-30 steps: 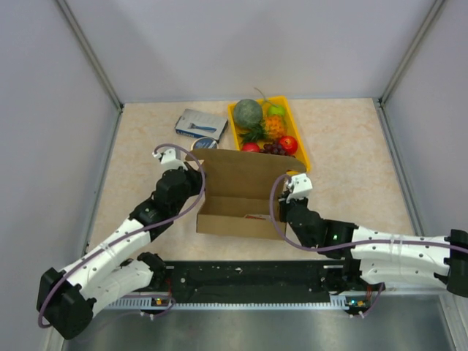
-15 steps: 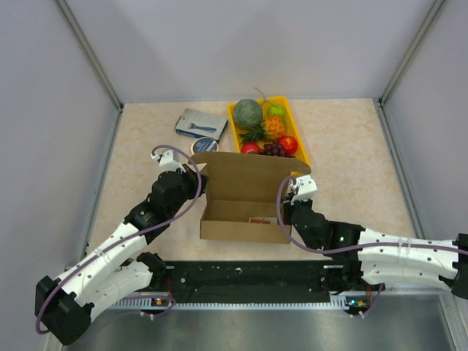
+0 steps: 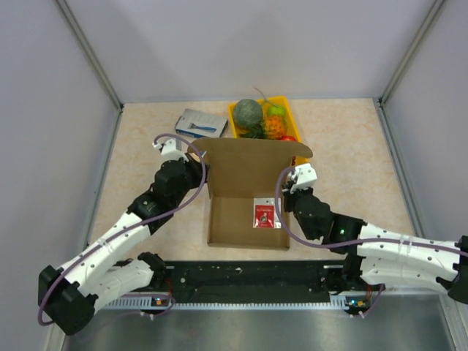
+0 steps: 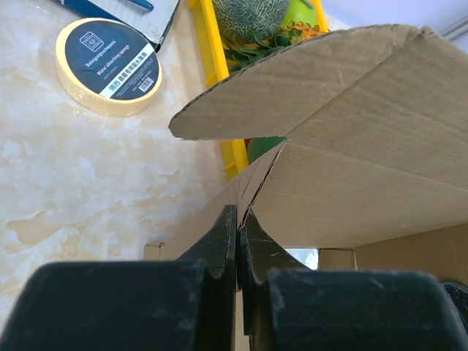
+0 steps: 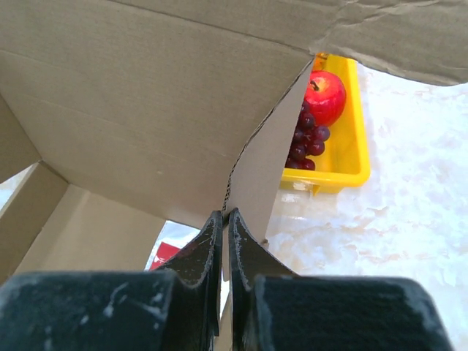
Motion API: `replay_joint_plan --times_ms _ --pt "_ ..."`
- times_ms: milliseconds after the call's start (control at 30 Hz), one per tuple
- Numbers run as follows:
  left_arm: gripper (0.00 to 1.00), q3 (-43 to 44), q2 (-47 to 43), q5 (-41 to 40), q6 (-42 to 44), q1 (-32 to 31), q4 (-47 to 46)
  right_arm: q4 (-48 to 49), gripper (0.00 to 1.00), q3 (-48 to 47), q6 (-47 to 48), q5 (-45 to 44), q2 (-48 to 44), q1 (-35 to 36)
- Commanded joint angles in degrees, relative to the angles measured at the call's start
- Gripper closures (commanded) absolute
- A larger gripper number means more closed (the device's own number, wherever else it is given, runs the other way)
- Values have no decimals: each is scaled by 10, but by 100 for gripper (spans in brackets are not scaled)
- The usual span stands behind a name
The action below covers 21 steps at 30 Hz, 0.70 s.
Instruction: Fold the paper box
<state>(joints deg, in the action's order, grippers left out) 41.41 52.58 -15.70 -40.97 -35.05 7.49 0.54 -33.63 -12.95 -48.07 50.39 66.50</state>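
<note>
The paper box point(image 3: 245, 191) is plain brown cardboard, open at the table's middle, its lid flap raised toward the back. A small red-and-white packet point(image 3: 264, 213) lies on its floor. My left gripper point(image 3: 204, 172) is shut on the box's left side wall; in the left wrist view point(image 4: 239, 212) the cardboard edge sits pinched between the black fingers point(image 4: 218, 241). My right gripper point(image 3: 284, 191) is shut on the right side wall; in the right wrist view point(image 5: 225, 216) the wall point(image 5: 263, 168) runs up from between the fingers point(image 5: 245, 245).
A yellow fruit tray point(image 3: 294, 124) with melon, pineapple, apple and grapes stands right behind the lid. A blue-grey packet point(image 3: 201, 123) lies at the back left, with a tape roll point(image 4: 108, 66) beside it. Grey walls enclose the table.
Both grippers have tipped the box: its front wall dropped away so its floor and the packet now face up, and the lid flap rose toward the fruit tray.
</note>
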Motion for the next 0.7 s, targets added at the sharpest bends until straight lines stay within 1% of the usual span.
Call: replay_joint_plan --times_ms 0,133,200,267,367,433,500,667 --pt "100 14 13 64 -16 -11 -65 59 100 -29 21 85 11 -3" --pt "100 -17 14 74 -38 -11 -70 47 100 -14 3 122 -3 -3" --pt "100 -33 12 74 -47 -12 -91 44 100 0 0 152 -21 -3" --pt "100 -34 8 67 -50 -13 -78 26 100 11 -3 161 -31 -3" --pt "100 -49 -4 44 -58 -19 -77 7 100 29 -8 162 -57 -3" --pt "100 -65 -12 31 -64 -26 -102 2 100 37 -8 167 -72 -3" --pt "100 -85 -22 25 -73 -28 -112 -25 100 37 -8 171 -79 -3" --pt "100 -106 -34 18 -54 -47 -137 -61 100 52 -8 172 -119 -3"
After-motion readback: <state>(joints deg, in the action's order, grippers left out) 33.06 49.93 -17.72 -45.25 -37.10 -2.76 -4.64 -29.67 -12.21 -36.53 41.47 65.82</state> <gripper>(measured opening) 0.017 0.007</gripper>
